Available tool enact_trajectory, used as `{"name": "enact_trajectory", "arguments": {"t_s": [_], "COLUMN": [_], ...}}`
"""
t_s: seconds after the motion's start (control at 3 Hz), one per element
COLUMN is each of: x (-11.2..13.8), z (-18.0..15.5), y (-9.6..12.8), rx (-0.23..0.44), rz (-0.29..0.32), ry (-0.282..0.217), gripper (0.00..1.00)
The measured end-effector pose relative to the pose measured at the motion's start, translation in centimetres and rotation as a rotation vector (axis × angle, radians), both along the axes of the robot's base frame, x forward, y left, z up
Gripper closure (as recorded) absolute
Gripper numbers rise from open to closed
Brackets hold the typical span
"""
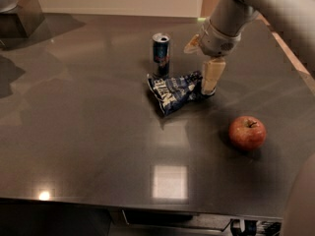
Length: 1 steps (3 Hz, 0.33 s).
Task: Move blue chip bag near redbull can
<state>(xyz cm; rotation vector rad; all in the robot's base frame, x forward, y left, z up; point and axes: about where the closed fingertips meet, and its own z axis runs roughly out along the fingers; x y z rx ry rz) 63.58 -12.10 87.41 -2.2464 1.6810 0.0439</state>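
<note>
The blue chip bag [173, 90] lies crumpled on the dark table, just in front of the redbull can [161, 54], which stands upright at the middle back. My gripper [203, 73] hangs from the arm at the upper right, at the bag's right end. Its jaws stand apart: one cream finger [211, 76] points down and touches the bag's right edge, and the other finger [192, 44] is raised to the left, clear of the bag. The bag rests on the table on its own.
A red apple [247, 132] sits at the front right of the table [98, 146]. A dark block with a white bowl [19, 11] stands at the back left corner. The table's front edge runs along the bottom.
</note>
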Motion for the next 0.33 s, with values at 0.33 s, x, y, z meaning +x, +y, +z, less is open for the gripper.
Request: {"name": "enact_trajectory", "arguments": {"t_s": [0.33], "x": [0.09], "z": [-0.08], "y": [-0.03], "rx": [-0.002], "rz": [-0.001], "ry": [-0.003], "gripper": [0.00]}}
